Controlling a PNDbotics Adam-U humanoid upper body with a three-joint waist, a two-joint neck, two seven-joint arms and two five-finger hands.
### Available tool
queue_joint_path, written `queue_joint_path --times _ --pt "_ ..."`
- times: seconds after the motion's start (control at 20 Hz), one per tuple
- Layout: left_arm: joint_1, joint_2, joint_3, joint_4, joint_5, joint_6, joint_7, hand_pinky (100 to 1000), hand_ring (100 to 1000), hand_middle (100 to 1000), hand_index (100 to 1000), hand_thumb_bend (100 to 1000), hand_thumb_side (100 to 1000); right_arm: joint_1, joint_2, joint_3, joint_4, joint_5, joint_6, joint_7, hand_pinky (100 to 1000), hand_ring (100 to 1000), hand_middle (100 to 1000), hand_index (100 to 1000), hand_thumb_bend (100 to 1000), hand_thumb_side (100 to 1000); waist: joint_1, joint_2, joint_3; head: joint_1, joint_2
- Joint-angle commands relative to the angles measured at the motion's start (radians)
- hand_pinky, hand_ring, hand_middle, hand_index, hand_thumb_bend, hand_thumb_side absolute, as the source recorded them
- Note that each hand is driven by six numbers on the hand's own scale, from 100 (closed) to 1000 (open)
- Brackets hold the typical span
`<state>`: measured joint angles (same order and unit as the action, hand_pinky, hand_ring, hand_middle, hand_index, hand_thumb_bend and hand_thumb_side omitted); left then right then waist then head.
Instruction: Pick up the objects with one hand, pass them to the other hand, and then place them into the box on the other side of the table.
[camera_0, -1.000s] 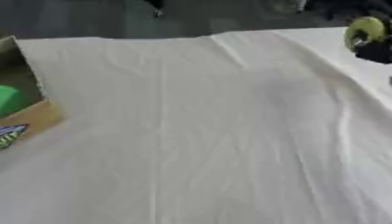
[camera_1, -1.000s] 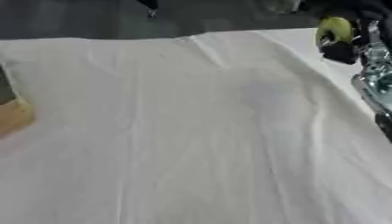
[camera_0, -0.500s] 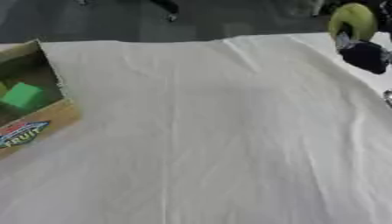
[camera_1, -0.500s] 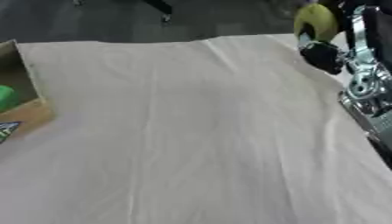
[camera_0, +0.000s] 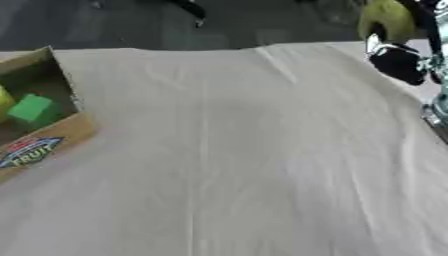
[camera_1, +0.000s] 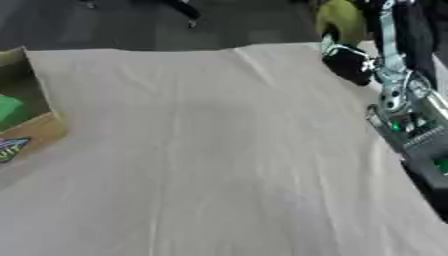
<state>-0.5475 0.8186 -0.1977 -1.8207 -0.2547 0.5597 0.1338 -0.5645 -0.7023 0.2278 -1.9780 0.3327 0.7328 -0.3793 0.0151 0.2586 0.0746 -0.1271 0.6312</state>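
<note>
Camera has tilted since earlier, so the cardboard box (camera_0: 39, 117) with a green block (camera_0: 32, 109) inside now shows more fully at the worktop's (camera_0: 236, 150) left edge. The right robot hand (camera_1: 350, 62) is at the top right, curled round a yellow-green fruit-like object (camera_1: 339, 20), well apart from the box. Right eye view shows the silver forearm (camera_1: 407, 107); left eye view shows the box's fruit label (camera_0: 31, 150).

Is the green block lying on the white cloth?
No, the green block sits inside the cardboard box at the table's left side.
</note>
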Motion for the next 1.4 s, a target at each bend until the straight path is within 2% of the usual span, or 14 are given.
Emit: queue_joint_path --times 0.05,0.4,0.65,0.9,1.4 --pt "-0.027 0.042 -0.005 -0.023 0.0 -0.022 -0.031 621 702 667 792 100 602 -0.036 0.015 0.023 -0.022 0.073 0.127 -0.09 798 560 352 537 100 100 0.002 -0.031 -0.002 0.007 0.006" --pt "-0.072 0.048 -0.041 -0.052 0.019 -0.075 -0.107 622 701 665 792 100 612 -0.076 0.059 0.08 -0.022 0.187 0.1 0.03 798 561 355 538 100 100 0.006 -0.033 -0.001 0.019 0.007" --pt "-0.105 0.044 -0.076 -0.054 0.068 -0.123 -0.191 618 697 655 791 100 665 -0.097 0.084 0.099 -0.022 0.222 0.086 0.075 794 553 346 533 100 100 0.007 -0.034 -0.002 0.025 0.005" --pt "-0.138 0.03 -0.114 -0.03 0.116 -0.139 -0.243 616 693 653 792 100 691 -0.117 0.111 0.112 -0.022 0.191 0.068 0.076 792 549 341 530 100 100 0.008 -0.035 -0.004 0.033 0.003" --pt "-0.193 0.002 -0.198 -0.004 0.137 -0.157 -0.315 616 688 656 807 100 740 -0.151 0.145 0.15 -0.022 0.125 0.045 0.078 787 543 331 526 100 100 0.01 -0.036 -0.006 0.038 0.003"
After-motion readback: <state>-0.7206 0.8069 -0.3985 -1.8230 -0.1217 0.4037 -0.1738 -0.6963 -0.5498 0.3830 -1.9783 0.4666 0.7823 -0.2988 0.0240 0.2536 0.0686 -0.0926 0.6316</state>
